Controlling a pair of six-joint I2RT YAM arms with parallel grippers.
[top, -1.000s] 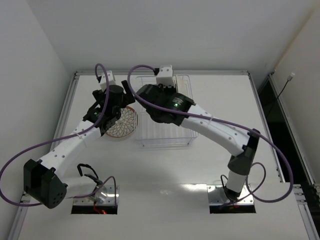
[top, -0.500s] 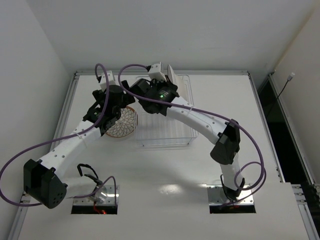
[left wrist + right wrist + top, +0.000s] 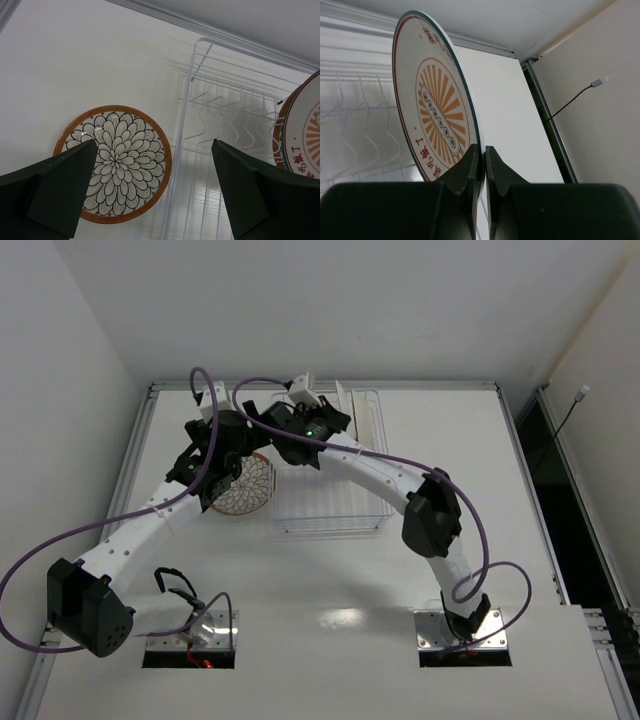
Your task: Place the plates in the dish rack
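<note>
Across the overhead view, a white tabletop carries a rectangular basket of thin silvery-white wire, the dish rack, at the upper centre of the frame. Just left of the rack, a round shallow plate with a brown rim and a white petal pattern lies flat on the table.

The left gripper hangs above this plate, its two dark fingers spread wide with nothing between them. In the left wrist view the petal plate sits at lower left, with the rack's side wire just to its right.

The right arm arcs from the lower right of the overhead view to the rack's far end. The right gripper is pinched tight on the lower rim of a round white plate with an orange sunburst centre. This plate stands on edge, nearly upright. The rack's wire dividers show behind it at the left of the right wrist view. Whether the plate touches the wires cannot be told.

At the right edge of the left wrist view, a brown rim shows just behind the sunburst plate. Whether that rim is another plate cannot be told.
</note>
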